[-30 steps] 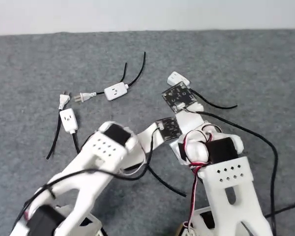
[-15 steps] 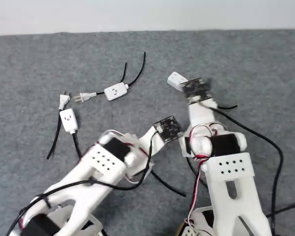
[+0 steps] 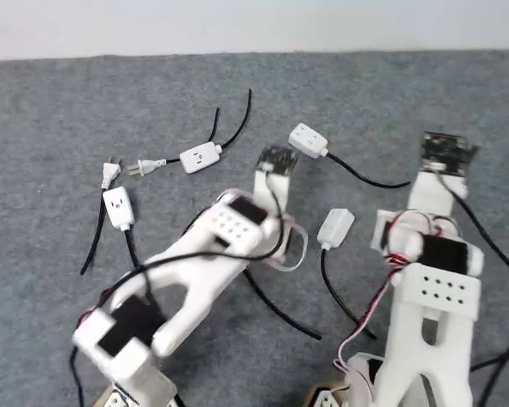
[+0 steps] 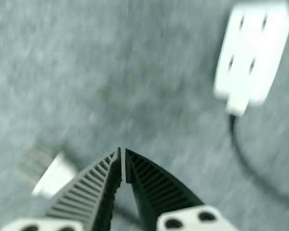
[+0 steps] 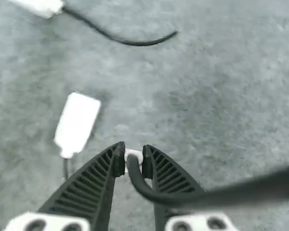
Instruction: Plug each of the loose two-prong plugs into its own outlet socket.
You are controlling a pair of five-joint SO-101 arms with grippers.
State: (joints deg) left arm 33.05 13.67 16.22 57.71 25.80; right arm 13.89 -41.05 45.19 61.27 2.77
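Clamping a small white plug head [image 5: 134,154] on a thick black cord [image 5: 197,195], the right gripper [image 5: 133,147] has its ribbed black fingers pressed against both sides of it, above the grey felt-like table cover [image 5: 231,96]. Prongs hidden. On the cover beyond the fingertips lies a white oblong cord-end block [image 5: 77,121], flat and apart from the held plug; which face is up cannot be told. The high view puts this block [image 3: 335,227] between the two arms, its black lead running toward the near edge.

Left gripper [image 4: 122,158]: fingers closed together, tips all but touching, nothing between them. It hangs over bare cover. Off to one side lies a white two-socket outlet block [image 4: 253,50], slots facing up, black lead at one end. A blurred white piece [image 4: 52,175] sits near the other finger; too soft to identify.

High view, far side of the left arm [image 3: 225,237]: the two-socket outlet block [image 3: 308,140] is near the arm's wrist. Further left is a second white outlet block [image 3: 200,157], and just beside it a loose white two-prong plug [image 3: 142,168], not inserted. Another white two-prong plug [image 3: 110,175] lies next, also loose, just beside a third white outlet block [image 3: 119,208]. The right arm [image 3: 431,284] stands well apart from that group.
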